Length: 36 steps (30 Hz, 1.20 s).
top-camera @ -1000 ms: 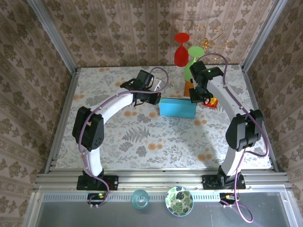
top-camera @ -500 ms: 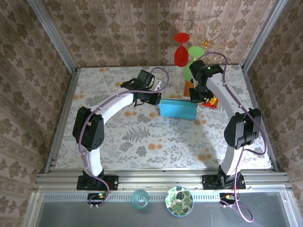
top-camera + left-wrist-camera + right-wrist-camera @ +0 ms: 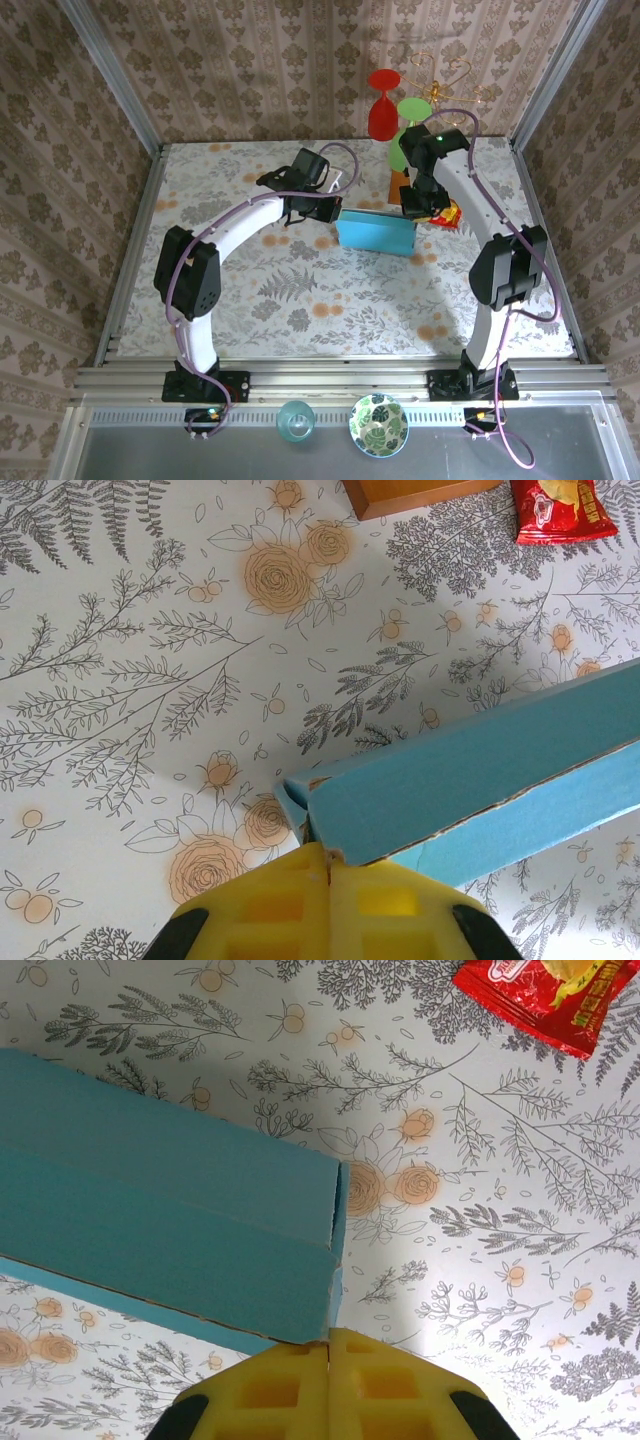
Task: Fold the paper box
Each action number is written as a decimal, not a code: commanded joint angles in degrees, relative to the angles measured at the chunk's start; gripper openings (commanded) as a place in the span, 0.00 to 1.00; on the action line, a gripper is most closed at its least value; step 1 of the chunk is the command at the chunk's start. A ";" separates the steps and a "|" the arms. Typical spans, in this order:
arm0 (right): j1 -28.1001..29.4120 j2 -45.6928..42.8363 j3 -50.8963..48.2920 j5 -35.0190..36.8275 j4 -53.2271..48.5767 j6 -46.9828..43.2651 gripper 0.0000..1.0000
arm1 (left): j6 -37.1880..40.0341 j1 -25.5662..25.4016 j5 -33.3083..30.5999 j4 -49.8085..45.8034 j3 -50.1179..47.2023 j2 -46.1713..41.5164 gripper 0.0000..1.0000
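Toward the far side of the table (image 3: 300, 300), the blue paper box (image 3: 375, 232), folded up, lying between both claws. At its left end, the left claw (image 3: 328, 854), fully shut, tips touching the corner. At its right end, the right claw (image 3: 328, 1345), likewise shut against the corner. Unclear whether either pinches cardboard.

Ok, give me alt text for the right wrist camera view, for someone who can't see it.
A sky-blue paper box sits on a floral tablecloth, its near right corner meeting the tips of the right arm's shut yellow fingers at the bottom edge. A red snack packet lies at the top right.
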 commanded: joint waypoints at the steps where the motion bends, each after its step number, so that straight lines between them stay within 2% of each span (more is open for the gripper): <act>1: -0.21 1.51 2.47 -0.98 -4.10 1.91 0.00 | -1.36 -0.76 -1.51 -6.16 -0.67 2.44 0.02; 36: -0.09 4.36 5.68 -5.96 -5.74 9.16 0.00 | -5.04 -1.86 -1.19 -4.83 -1.49 2.54 0.02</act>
